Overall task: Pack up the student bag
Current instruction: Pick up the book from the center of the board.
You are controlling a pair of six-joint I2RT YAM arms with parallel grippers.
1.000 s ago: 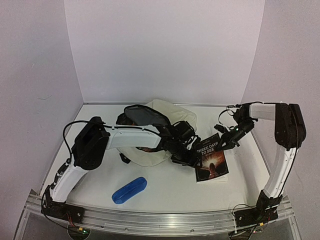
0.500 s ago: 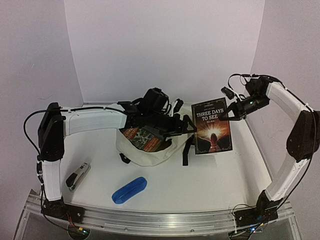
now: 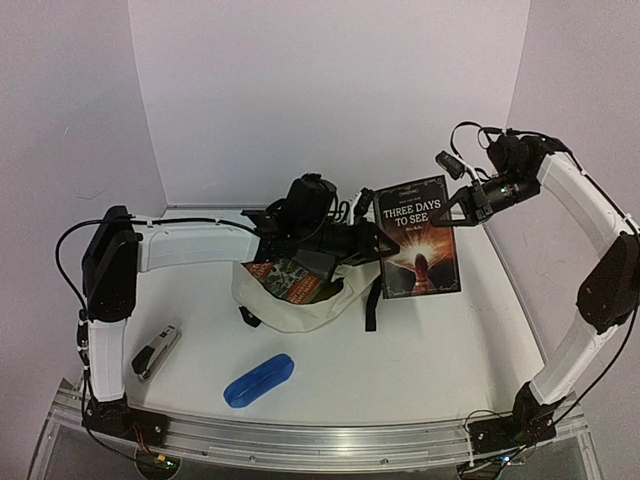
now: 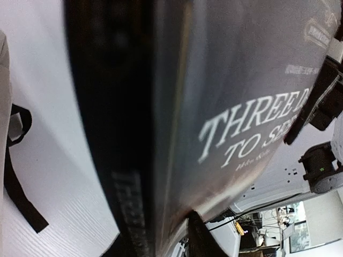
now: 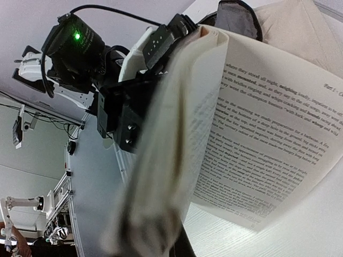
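The right gripper (image 3: 462, 205) is pinched tight on the upper right corner of a dark paperback titled "Three Days to See" (image 3: 420, 240), holding it upright in the air with its cover facing the top camera. From the right wrist, the pages fan loosely open below the grip, printed text showing.

The left gripper (image 3: 372, 240) sits at 9 o'clock of the book, right at its spine edge. In the left wrist view the spine and cover fill about half the picture, so I cannot tell whether its fingers clamp the book or only stand around it.

The student bag (image 3: 300, 312) lies slumped on the bench (image 3: 430, 350), near the middle and at 8 o'clock of the raised book, under the left arm's forearm. Its mouth is open, and a second book with a green and orange cover (image 3: 290, 280) shows in it. A black strap trails from the bag's right side.

A stapler (image 3: 155, 350) lies at 8 o'clock of the bag, well apart. A blue pencil case (image 3: 258, 380) lies at 6 o'clock, near the front edge.
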